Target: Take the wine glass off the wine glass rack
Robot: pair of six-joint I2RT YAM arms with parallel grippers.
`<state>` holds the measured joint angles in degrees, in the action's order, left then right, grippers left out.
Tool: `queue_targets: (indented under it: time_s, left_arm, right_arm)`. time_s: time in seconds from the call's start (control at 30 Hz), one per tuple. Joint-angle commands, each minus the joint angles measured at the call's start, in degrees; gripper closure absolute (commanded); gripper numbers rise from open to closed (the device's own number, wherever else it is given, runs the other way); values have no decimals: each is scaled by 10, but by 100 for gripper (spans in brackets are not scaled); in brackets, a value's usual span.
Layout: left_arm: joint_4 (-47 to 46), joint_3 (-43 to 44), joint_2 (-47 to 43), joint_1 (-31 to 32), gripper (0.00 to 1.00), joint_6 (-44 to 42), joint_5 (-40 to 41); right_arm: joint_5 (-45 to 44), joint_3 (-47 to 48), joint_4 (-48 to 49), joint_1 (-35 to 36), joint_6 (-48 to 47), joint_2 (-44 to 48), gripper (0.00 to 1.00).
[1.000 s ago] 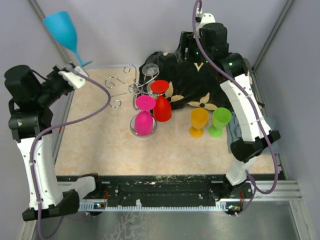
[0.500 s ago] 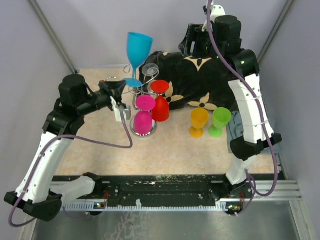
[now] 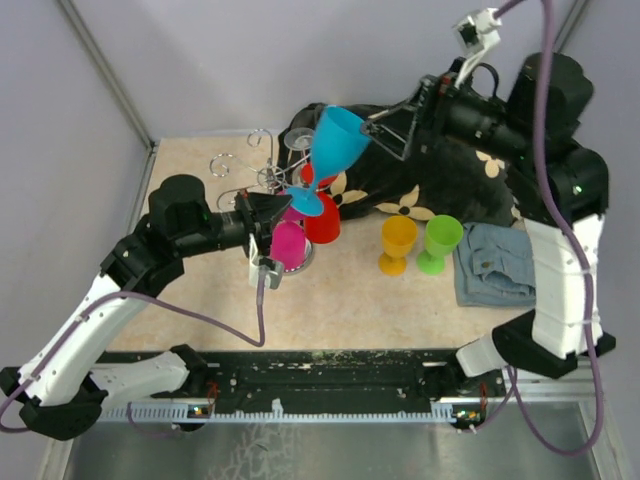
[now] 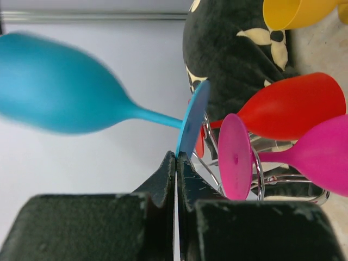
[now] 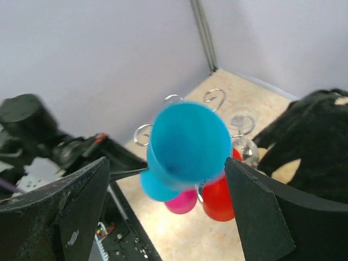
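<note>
The blue wine glass (image 3: 338,145) is in the air, tilted, above the wine glass rack (image 3: 262,176), a silver wire stand with curled hooks. My left gripper (image 3: 284,204) is shut on the rim of the glass's round foot (image 4: 191,124); its jaws (image 4: 176,159) pinch the foot edge. A pink glass (image 3: 288,242) and a red glass (image 3: 322,216) hang upside down on the rack. My right gripper (image 3: 388,136) is open and empty, just right of the blue bowl. In the right wrist view the blue bowl (image 5: 187,142) lies between its spread fingers (image 5: 65,212), some way off.
A yellow glass (image 3: 398,243) and a green glass (image 3: 438,243) stand on the table right of the rack. A black flowered cloth (image 3: 420,180) lies at the back, a folded denim cloth (image 3: 495,265) at the right. A clear glass (image 3: 301,140) hangs upside down at the back of the rack.
My left arm has swung the blue glass from the far left corner rightward over the rack. My right arm has risen and turned its open gripper toward the glass.
</note>
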<state>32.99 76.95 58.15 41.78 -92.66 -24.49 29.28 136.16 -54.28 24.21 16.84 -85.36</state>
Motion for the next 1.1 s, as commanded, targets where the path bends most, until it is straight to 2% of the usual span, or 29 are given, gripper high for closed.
queue_targets:
  time_s: [0.0,0.33,0.53,0.77,0.83,1.07]
  left_arm:
    - [-11,-4,-5,13,100,-18,5]
    - [-24,-14,-1,38,100,-35,-5]
    - [-20,-4,12,67,100,-41,-18]
    - [-30,1,34,85,100,-44,-18]
    - [-39,3,41,86,100,-45,-18]
    - [-81,8,65,86,100,-48,-5]
  right_arm:
    - [44,5,4,-1,8,41,13]
    - [76,-37,-21,-1,6,50,13]
    - [106,2,-34,-1,-4,11,13]
    - [130,-16,-53,0,-11,10,21]
    - [137,-33,-57,4,-13,18,29]
    - [155,-103,-85,29,-30,39,94]
